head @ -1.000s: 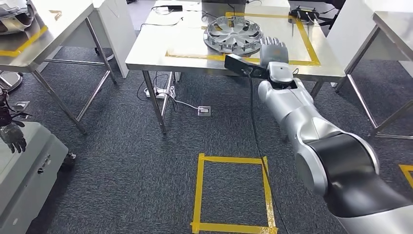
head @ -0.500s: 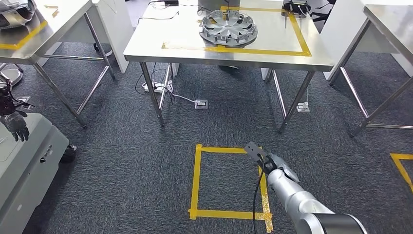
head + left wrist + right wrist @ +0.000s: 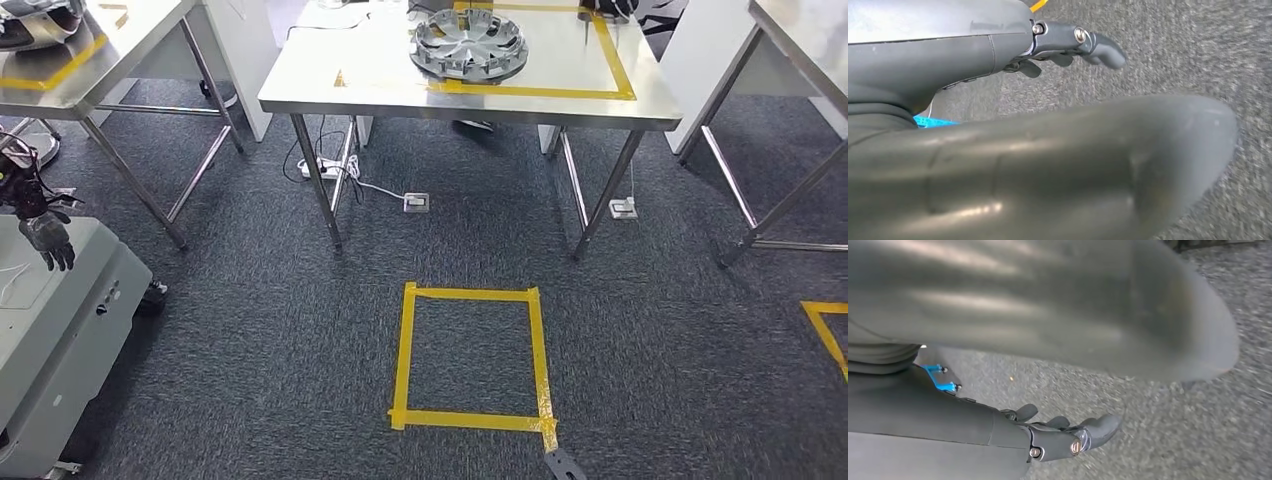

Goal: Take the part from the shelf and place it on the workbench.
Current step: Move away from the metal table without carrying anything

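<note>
While resting on the steel workbench (image 3: pixel 330 85) inside yellow tape: silver wheel-cover part (image 3: pixel 469 44). Left hand (image 3: pixel 50 240) hanging empty, fingers loosely apart. Right hand (image 3: pixel 1068 437) empty, fingers loosely spread above carpet.

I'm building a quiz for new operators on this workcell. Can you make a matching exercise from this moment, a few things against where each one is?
Things:
1. wheel cover
2. power strip
3. yellow tape square
4. left robot hand

Places:
A. on the carpet, in front of the workbench
B. on the workbench, on a yellow tape line
C. above the carpet, at the robot's own side
D. on the floor beneath the workbench

Pairs: 1-B, 2-D, 3-A, 4-C
</note>
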